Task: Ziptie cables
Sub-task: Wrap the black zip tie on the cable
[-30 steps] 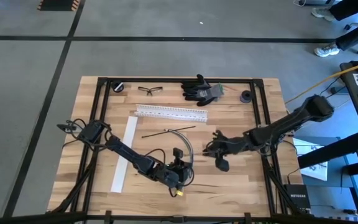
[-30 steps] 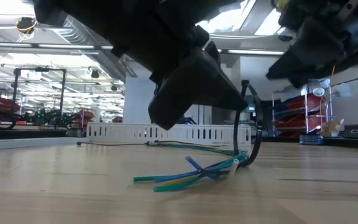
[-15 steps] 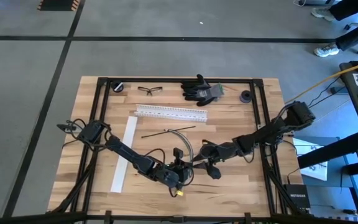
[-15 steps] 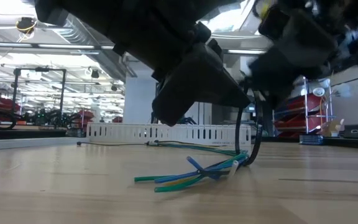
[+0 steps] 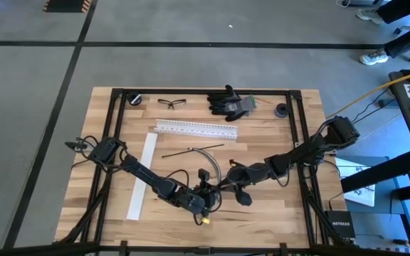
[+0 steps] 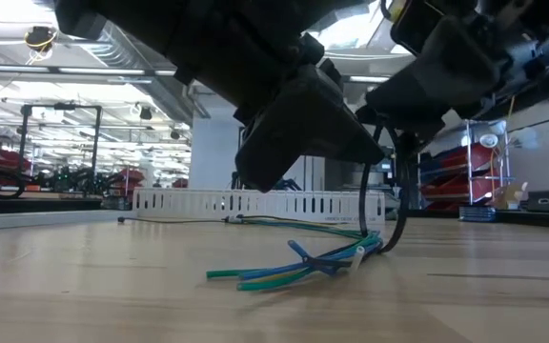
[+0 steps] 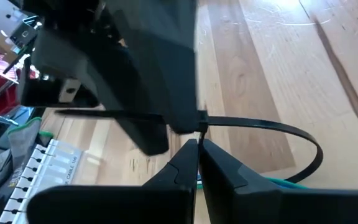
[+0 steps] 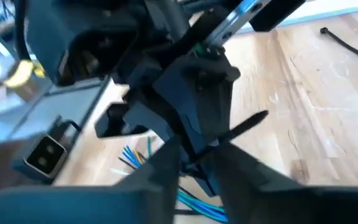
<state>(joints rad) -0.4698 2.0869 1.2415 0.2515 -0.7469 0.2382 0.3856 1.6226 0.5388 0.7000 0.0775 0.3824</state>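
where wooden table [image 5: 276, 213] sits, grey floor [image 5: 191, 64], shelving behind [image 6: 55, 162]

Place: an industrial workshop or robotics lab.
Floor: bare grey concrete [image 5: 191, 64] marked with dark tape lines, a hazard-striped patch at the far edge.
Bench: a butcher-block wooden table [image 5: 262, 213] ringed by a black metal frame [image 5: 205, 91].
Gear on bench: safety glasses [image 5: 171, 103], black work gloves [image 5: 230, 103], a white slotted rail [image 5: 196, 128].
Background: shelving racks [image 6: 60, 143], overhead ducts and strip lights, red bins [image 6: 465, 181].
Equipment: 2 dark robot arms bolted at the table's sides.
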